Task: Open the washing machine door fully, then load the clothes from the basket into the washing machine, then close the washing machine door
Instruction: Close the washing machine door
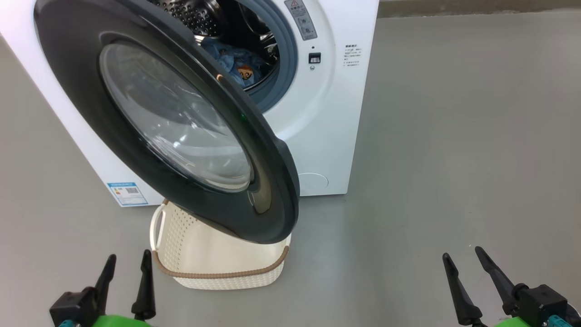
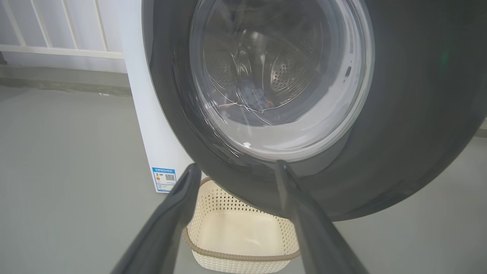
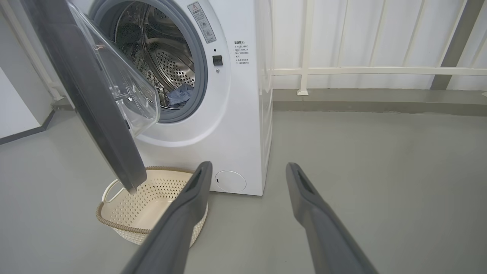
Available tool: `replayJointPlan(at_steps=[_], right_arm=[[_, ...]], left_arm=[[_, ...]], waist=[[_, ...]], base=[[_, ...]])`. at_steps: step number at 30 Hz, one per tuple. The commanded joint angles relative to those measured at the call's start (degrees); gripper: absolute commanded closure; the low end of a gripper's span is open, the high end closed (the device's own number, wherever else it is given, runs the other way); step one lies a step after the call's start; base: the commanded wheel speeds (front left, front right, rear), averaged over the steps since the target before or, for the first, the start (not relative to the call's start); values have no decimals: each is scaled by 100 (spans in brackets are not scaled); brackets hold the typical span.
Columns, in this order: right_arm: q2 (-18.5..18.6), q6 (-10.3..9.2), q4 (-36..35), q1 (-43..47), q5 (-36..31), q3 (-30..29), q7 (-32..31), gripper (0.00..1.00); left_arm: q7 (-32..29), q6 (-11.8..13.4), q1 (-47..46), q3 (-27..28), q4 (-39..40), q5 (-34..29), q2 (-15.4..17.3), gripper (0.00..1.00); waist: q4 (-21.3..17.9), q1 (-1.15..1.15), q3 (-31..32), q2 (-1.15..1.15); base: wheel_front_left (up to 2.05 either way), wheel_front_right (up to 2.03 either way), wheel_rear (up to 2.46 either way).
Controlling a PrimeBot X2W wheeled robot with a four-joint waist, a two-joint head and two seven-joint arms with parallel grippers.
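- The left gripper (image 1: pixel 129 254) sits at the lower left of the head view with its two dark fingers spread apart and nothing between them.
- The right gripper (image 1: pixel 462 252) sits at the lower right over the grey floor (image 1: pixel 454 159), its fingers likewise parted and holding nothing.
- The washing machine door (image 1: pixel 181 122) stands partly open, swung out from the washing machine (image 1: pixel 327 136) towards the robot. Its lower edge hangs above the far part of the basket (image 1: pixel 218 275).
- The basket rests on the floor just in front of the machine's base. It is just beside the left gripper on that gripper's right, and the two do not touch.
- The clothes (image 1: pixel 236 61) lie inside the steel drum, low behind the grey-blue gasket, well apart from both grippers, with the door between them and the left gripper.
- In the left wrist view the fingers point up at the door's lower black rim, and the garment shows dimly through the glass.
- In the right wrist view the fingers point at the floor to the right of the machine, and the basket lies off to their left.
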State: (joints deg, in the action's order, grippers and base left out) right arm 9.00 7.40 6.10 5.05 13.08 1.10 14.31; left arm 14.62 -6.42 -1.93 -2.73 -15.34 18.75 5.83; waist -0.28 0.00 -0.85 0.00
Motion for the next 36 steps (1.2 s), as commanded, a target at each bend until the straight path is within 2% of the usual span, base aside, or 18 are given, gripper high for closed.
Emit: replayJointPlan(at_steps=[1,14,21,22,23,24,30,36], right_arm=[[59,9,-119,-23,-65,72,69,0],[4,9,84,-109,-90,-109,69,0],[14,9,161,-237,-104,-93,69,0],[12,9,173,-259,-102,-94,69,24],[13,9,167,-286,-104,-94,69,72],[20,9,162,-304,-106,-86,69,100],[-22,9,102,-406,25,-75,69,100],[-81,9,-329,-706,156,97,69,100]], left_arm=[[38,-38,-63,271,97,-87,36,0],[38,-102,-20,567,-37,-275,-137,0],[38,-105,-30,508,-52,-267,-173,0],[38,-105,-33,505,-51,-265,-176,0],[38,-105,-35,501,-51,-262,-180,0],[38,-105,-35,494,-50,-261,-184,0],[38,-106,-37,479,-51,-250,-206,0],[38,-106,-17,494,-37,-245,-217,0]], waist=[[21,0,3,0],[93,0,-35,0],[135,0,-59,0],[143,0,-61,0],[151,0,-63,0],[162,0,-64,0],[233,0,-49,0],[285,0,-18,0]], base=[[0,0,0],[0,0,0],[0,0,0],[0,0,0],[0,0,0],[0,0,0],[0,0,0],[0,0,0]])
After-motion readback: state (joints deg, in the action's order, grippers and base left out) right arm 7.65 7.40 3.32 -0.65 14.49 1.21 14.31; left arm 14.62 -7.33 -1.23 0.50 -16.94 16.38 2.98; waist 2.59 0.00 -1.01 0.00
